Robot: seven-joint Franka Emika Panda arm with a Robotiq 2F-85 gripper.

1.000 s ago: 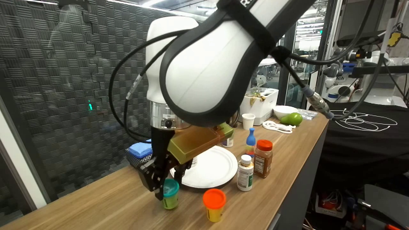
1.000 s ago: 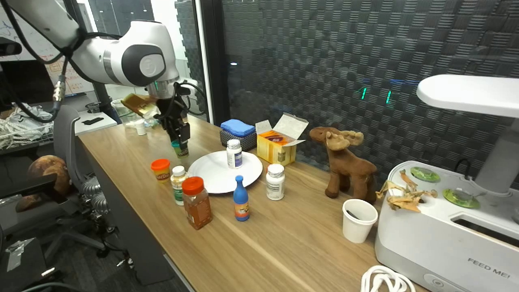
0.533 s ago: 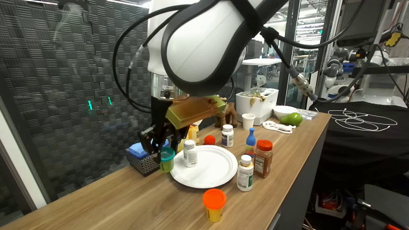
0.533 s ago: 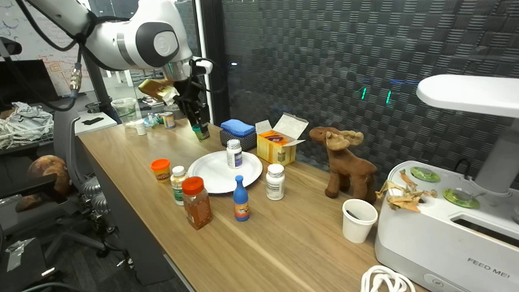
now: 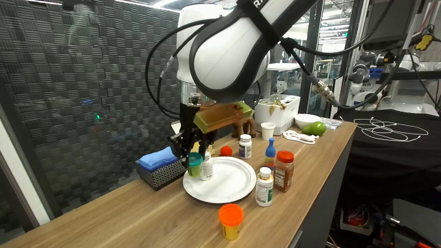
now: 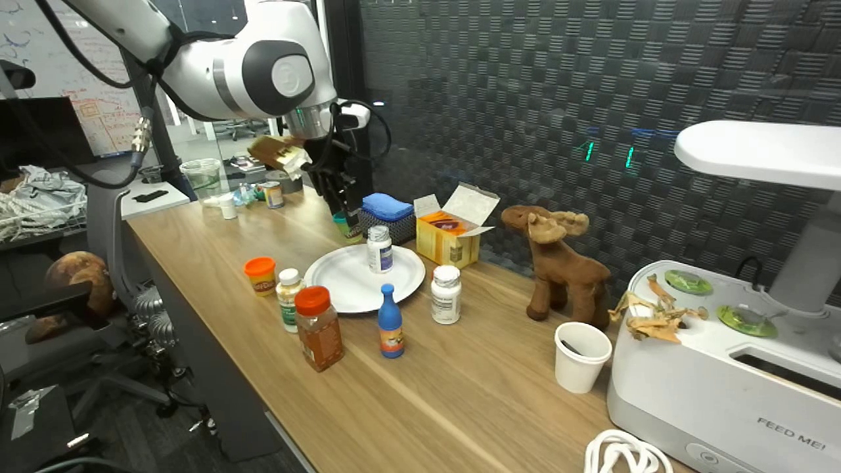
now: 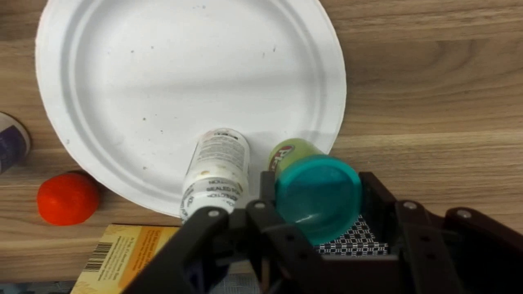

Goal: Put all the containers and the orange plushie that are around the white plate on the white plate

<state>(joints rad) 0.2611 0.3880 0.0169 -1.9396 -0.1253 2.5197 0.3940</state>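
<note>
Along a dark, bumpy wall runs a long wooden table. The gripper squeezes the green cup by its lid, one finger on each side. The cup looks to hang over the rim of the white plate, close to a white bottle that stands there. It seems best to bring it in over the bare part, away from that bottle so nothing tips, then lower it till its bottom sits flat and let go softly. Its lid hides what it holds. Off the plate stand the orange cup, a green-label bottle, a blue bottle, a second white bottle, and the brown bottle with brown stuff inside. The orange plushie sits just beside the plate. A yellow box, flaps up, has orange packs inside.
</note>
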